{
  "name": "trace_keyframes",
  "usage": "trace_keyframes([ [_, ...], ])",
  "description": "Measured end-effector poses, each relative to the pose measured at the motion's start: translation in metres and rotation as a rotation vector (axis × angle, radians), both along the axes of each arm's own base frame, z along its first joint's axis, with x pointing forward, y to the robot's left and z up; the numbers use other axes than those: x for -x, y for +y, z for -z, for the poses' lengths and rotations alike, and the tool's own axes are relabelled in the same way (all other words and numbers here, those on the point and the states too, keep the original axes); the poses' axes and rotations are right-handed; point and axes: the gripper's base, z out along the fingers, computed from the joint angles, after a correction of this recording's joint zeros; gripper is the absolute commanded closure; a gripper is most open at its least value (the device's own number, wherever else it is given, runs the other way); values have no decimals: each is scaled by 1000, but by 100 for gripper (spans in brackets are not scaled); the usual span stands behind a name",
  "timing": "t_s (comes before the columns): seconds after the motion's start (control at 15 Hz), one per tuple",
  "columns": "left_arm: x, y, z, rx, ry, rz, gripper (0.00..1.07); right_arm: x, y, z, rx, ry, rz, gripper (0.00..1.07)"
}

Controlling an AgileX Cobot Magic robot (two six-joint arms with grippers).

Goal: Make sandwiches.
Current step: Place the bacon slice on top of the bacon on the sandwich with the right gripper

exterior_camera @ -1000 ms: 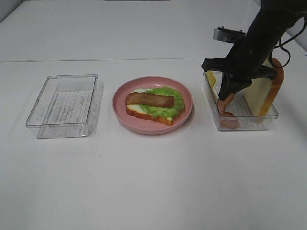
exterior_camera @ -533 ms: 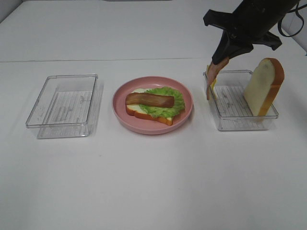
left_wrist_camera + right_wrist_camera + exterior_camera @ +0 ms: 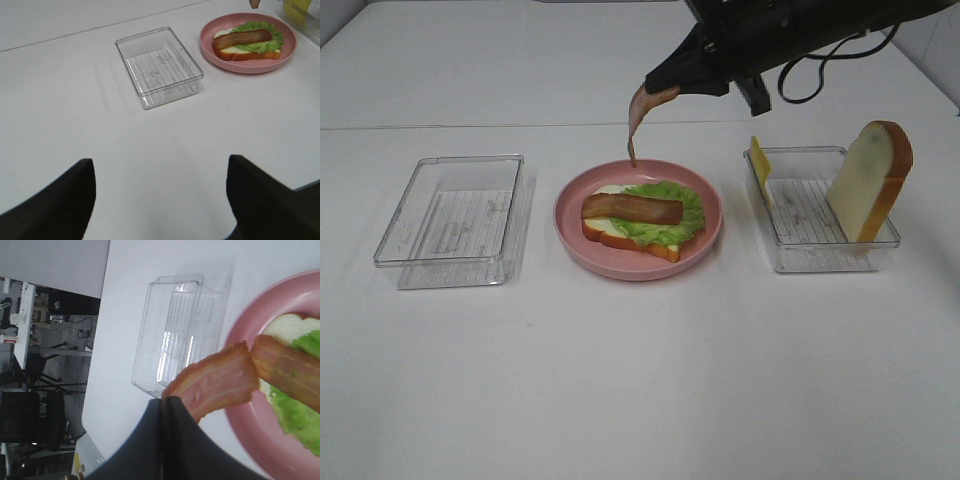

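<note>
The sandwich stack lies on the pink plate (image 3: 570, 235): a bread slice (image 3: 650, 245), ruffled lettuce (image 3: 670, 215) and a bacon strip (image 3: 632, 208) on top. My right gripper (image 3: 658, 92) is shut on a second bacon strip (image 3: 634, 125), which dangles above the plate's far edge. The right wrist view shows that strip (image 3: 215, 382) pinched at the right gripper (image 3: 166, 401), next to the stacked bacon (image 3: 290, 375). An upright bread slice (image 3: 868, 180) and yellow cheese (image 3: 760, 165) stand in the right tray (image 3: 820, 262). My left gripper (image 3: 160, 200) is open over bare table, away from the plate (image 3: 210, 50).
An empty clear tray (image 3: 455, 215) sits left of the plate, also seen as the tray (image 3: 160, 67) and the tray (image 3: 175, 335) in the wrist views. The right arm's black body and cable (image 3: 820, 70) reach over the table's back right.
My right gripper lifted the bacon strip out of the right tray and carried it left, to above the plate's far edge. The left gripper has stayed still.
</note>
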Motion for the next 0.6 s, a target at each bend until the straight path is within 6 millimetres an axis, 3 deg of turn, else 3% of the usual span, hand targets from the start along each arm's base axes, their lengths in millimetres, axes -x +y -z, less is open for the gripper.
trace_keyframes([
  [0.33,0,0,0,0,0,0,36,-12,41,51,-131,65,78,107],
  [0.6,0,0,0,0,0,0,36,-16,39,68,-82,54,96,107],
])
